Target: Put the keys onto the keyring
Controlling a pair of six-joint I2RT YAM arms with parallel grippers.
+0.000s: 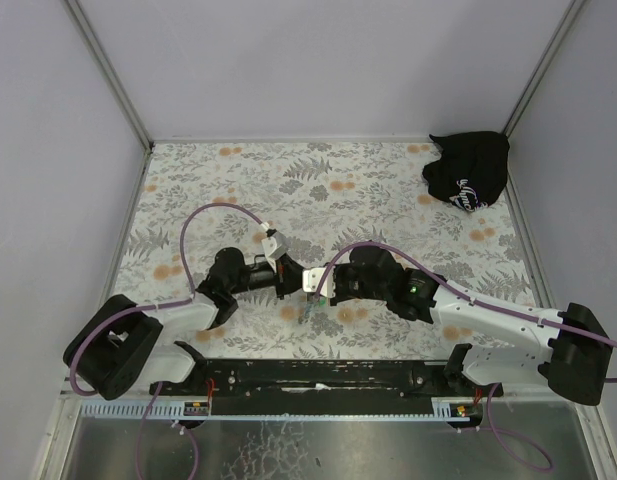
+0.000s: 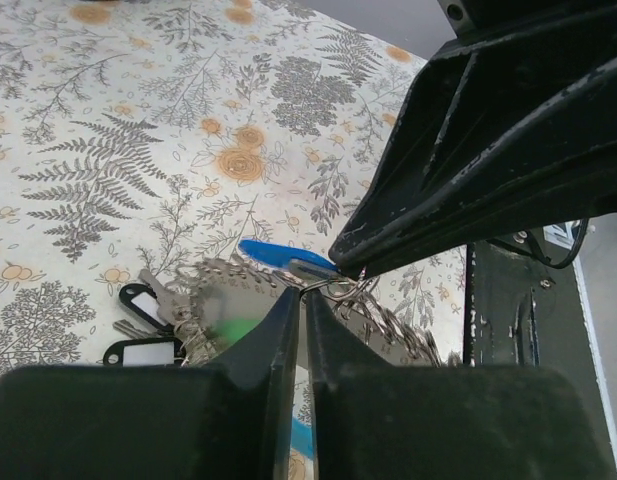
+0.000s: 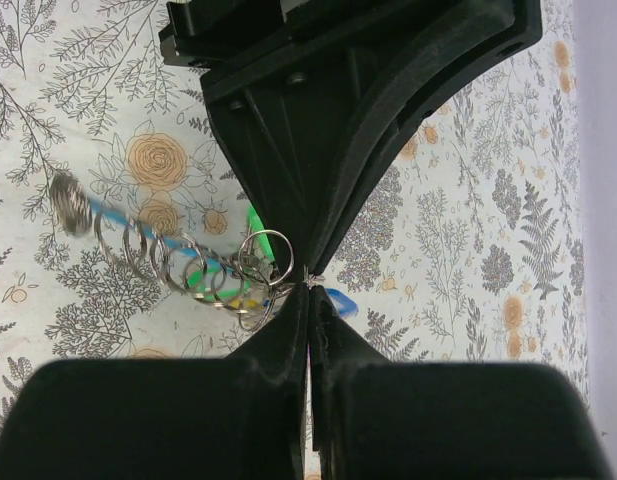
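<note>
Working at the near middle of the floral table (image 1: 388, 170), right in front of both bases, presumably for the shortest reach and the best view from above. Folding inward from either side, left arm (image 1: 178, 315) and right arm (image 1: 488, 315) bent toward one spot, likely to share a job too fine for a single claw: steadying on one side, threading on the other. Keeping well apart from the black bag (image 1: 468, 172) slumped in the far right corner, no part of this step.

Meeting tip to tip well above the cloth. Left gripper (image 2: 302, 300): pinched down to a sliver on a wire loop of the keyring (image 3: 168, 262), apparently to hold that ring steady and raised for the other side. Hanging from the pinch above the cloth: grey chain of rings, a light-blue strap, a green piece (image 3: 253, 220), all slack. Right gripper (image 3: 308, 290): closed to a hairline at the same point, seemingly on the metal blade of the blue key (image 2: 273, 255), coloured head sticking out sideways. Probably gripped that way to steer the key onto the wire. Cannot say whether already threaded or only pressed against the ring; too small to tell.

Hanging with the bundle, two black-framed tags (image 2: 138, 300) with plain keys, clear of both claws. Unable to pick out the yellow key with any certainty among the rings.
</note>
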